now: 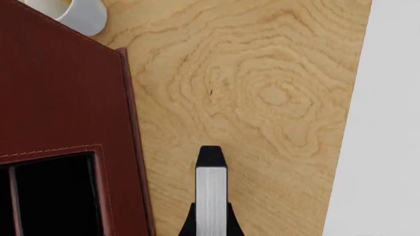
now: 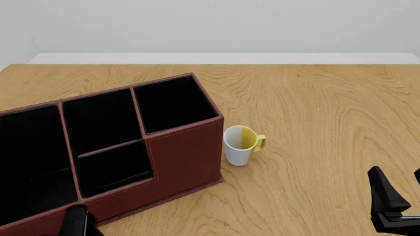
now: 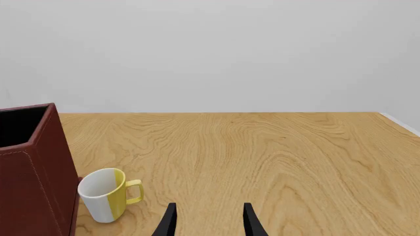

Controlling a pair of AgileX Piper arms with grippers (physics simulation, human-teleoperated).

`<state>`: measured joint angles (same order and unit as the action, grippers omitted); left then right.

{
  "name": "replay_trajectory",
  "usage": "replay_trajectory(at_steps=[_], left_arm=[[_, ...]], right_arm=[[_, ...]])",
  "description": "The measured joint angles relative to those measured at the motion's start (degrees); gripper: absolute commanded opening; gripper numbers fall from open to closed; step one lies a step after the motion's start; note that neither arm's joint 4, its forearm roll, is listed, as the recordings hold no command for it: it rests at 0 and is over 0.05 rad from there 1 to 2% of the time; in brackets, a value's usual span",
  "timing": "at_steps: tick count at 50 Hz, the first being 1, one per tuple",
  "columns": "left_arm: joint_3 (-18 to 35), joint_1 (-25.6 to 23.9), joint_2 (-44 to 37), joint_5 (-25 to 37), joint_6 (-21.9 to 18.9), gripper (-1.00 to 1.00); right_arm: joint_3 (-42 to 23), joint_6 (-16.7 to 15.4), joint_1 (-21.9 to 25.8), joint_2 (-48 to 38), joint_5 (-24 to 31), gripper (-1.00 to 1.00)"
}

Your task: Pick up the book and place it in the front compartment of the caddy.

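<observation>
In the left wrist view my left gripper (image 1: 211, 227) is shut on the book (image 1: 211, 194). The book's white page edge and black end stick out between the fingers, over bare wood beside the caddy (image 1: 62, 98). In the front view the book's dark end (image 2: 75, 220) shows at the bottom edge, just in front of the caddy (image 2: 187, 157). The front compartment (image 2: 98, 120) is the low-fronted black cell in the caddy's middle section, and nothing lies in it. My right gripper (image 2: 399, 192) (image 3: 210, 223) stands open and holds nothing, low at the right, well away from the caddy.
A white-and-yellow mug (image 2: 241, 145) (image 3: 105, 195) (image 1: 84, 14) stands upright just right of the caddy's right end. A full-height cell (image 2: 117, 167), a long left cell (image 2: 26, 152) and a right end cell (image 2: 172, 101) make up the rest of the caddy. Bare wooden table (image 2: 328, 113) extends to the right.
</observation>
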<state>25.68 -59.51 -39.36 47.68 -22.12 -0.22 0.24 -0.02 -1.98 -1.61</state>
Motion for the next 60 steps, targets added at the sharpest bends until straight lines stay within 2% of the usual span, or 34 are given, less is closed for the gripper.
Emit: replay_trajectory(at_steps=[10,19,33,43,50,60], left_arm=[[2.88,-1.89,4.18,4.11,-3.55,-1.0],[9.32,-1.69,5.67,9.19,-6.86,-1.0],[22.35,7.1,4.05,16.85,-17.48,-1.0],[30.39,12.98,2.48,19.47,-23.56,-1.0],[34.05,16.79,0.95,19.11,-26.74,-1.0],[36.55,21.35,-1.53,17.24,-29.56,-1.0]], right_arm=[[0.0,0.0,0.0,0.0,0.0,1.0],[0.0,0.0,0.0,0.0,0.0,1.0],[0.0,0.0,0.0,0.0,0.0,1.0],[0.0,0.01,0.0,0.0,0.0,1.0],[0.0,0.0,0.0,0.0,0.0,1.0],[0.0,0.0,0.0,0.0,0.0,1.0]])
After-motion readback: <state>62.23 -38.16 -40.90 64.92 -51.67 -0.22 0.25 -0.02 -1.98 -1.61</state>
